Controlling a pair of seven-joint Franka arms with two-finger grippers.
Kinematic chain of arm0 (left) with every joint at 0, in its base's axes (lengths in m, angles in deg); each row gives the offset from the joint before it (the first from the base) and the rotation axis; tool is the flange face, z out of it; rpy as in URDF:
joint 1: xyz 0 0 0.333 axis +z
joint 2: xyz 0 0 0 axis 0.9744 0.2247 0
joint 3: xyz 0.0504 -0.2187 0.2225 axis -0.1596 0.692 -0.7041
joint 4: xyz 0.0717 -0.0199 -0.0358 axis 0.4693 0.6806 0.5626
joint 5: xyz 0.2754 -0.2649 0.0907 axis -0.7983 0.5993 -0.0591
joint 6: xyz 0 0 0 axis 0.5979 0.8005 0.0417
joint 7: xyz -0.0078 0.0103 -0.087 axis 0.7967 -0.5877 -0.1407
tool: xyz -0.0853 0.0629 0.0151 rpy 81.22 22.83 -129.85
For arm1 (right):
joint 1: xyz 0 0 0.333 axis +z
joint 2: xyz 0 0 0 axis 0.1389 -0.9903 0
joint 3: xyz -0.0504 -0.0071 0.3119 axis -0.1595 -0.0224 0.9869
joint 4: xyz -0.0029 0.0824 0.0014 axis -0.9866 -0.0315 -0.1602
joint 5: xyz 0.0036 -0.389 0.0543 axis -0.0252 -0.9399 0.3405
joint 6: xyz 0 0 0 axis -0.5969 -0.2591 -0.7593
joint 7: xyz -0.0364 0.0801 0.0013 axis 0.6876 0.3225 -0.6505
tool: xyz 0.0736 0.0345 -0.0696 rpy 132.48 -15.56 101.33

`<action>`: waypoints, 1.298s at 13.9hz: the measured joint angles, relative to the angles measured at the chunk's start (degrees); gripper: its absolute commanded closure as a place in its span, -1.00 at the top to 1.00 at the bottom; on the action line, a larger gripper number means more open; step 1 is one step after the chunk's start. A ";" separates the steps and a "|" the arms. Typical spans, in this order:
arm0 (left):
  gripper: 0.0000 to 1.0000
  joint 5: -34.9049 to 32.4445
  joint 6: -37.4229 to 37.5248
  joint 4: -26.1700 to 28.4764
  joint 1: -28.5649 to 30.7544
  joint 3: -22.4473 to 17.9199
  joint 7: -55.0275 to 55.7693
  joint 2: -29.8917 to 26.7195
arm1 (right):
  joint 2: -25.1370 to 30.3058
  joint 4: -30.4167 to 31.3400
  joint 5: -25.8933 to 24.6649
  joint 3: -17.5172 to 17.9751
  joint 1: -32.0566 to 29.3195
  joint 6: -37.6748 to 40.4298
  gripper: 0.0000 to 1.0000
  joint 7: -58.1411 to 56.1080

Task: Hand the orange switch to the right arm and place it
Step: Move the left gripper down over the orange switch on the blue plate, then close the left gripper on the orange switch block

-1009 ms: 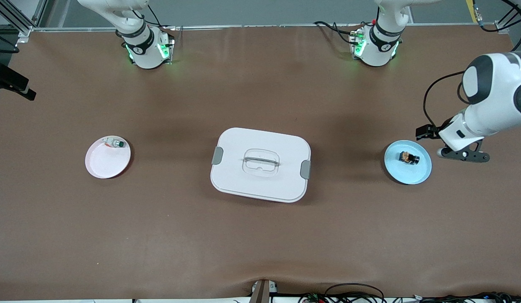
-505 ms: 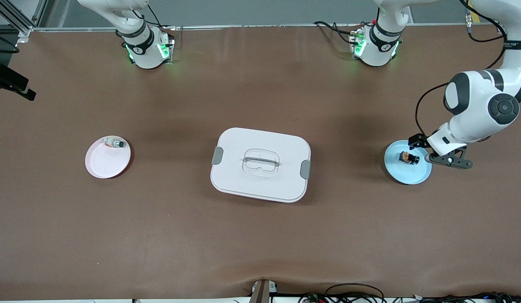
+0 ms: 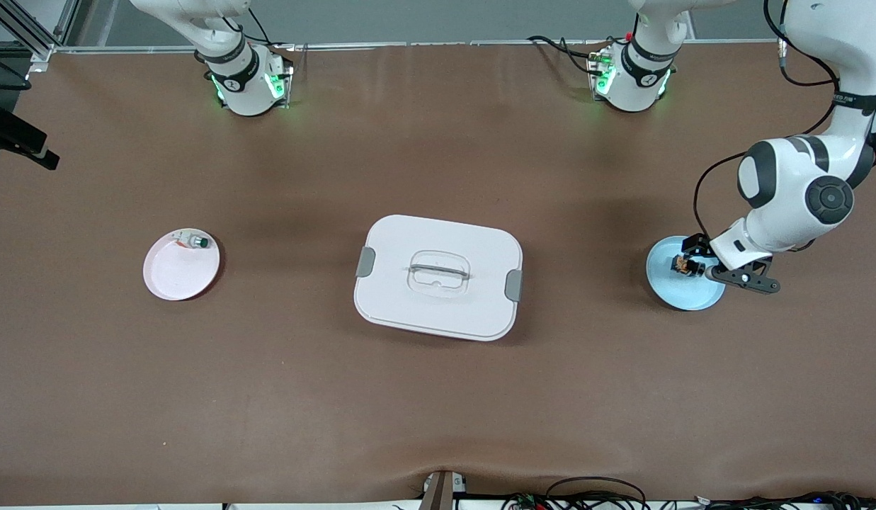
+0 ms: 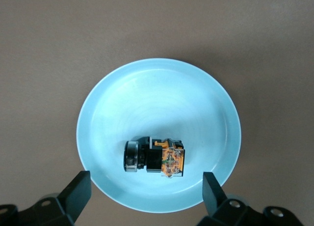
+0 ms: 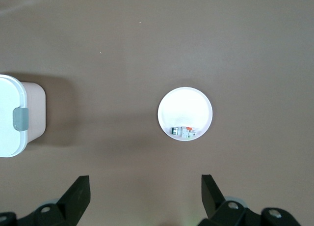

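The orange switch (image 3: 687,265) lies on its side on a light blue plate (image 3: 675,292) near the left arm's end of the table. In the left wrist view the switch (image 4: 158,158) shows black with an orange end, on the plate (image 4: 147,98). My left gripper (image 3: 739,276) hangs open just above the plate; its fingers (image 4: 77,191) stand wide to either side of the switch, not touching it. My right gripper (image 5: 145,196) is open and empty, high over the table, and at the left edge of the front view. The right arm (image 3: 232,64) waits.
A white lidded box with grey clips (image 3: 438,276) stands mid-table and shows in the right wrist view (image 5: 10,115). A pink plate (image 3: 175,276) toward the right arm's end holds a small silver part with a green cap (image 3: 192,241), also seen in the right wrist view (image 5: 183,131).
My left arm has come down over the blue plate, above the switch. The right arm and the objects have not moved.
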 measured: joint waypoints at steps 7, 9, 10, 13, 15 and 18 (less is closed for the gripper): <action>1.00 0.00 -3.44 0.01 -0.06 0.00 -2.52 3.99 | 0.00 0.00 0.00 -0.04 -0.05 0.00 1.00 2.23; 1.00 0.00 -3.64 0.01 -0.11 0.00 -2.79 4.66 | 0.00 0.00 0.00 -0.01 -0.05 0.00 1.00 2.28; 1.00 0.00 -3.65 0.01 -0.12 0.00 -2.90 4.90 | 0.00 0.00 0.00 0.04 -0.05 0.00 1.00 2.28; 1.00 0.00 -3.87 0.01 -0.12 0.00 -2.97 5.58 | 0.00 0.00 0.00 0.30 -0.05 0.00 1.00 2.27; 1.00 0.00 -3.91 0.01 -0.09 -0.01 -3.16 6.11 | 0.00 0.00 0.00 0.37 -0.05 -0.03 1.00 2.27; 1.00 -0.01 -4.52 0.01 0.01 -0.03 -3.56 6.86 | 0.00 0.00 0.00 0.38 -0.05 -0.06 1.00 2.25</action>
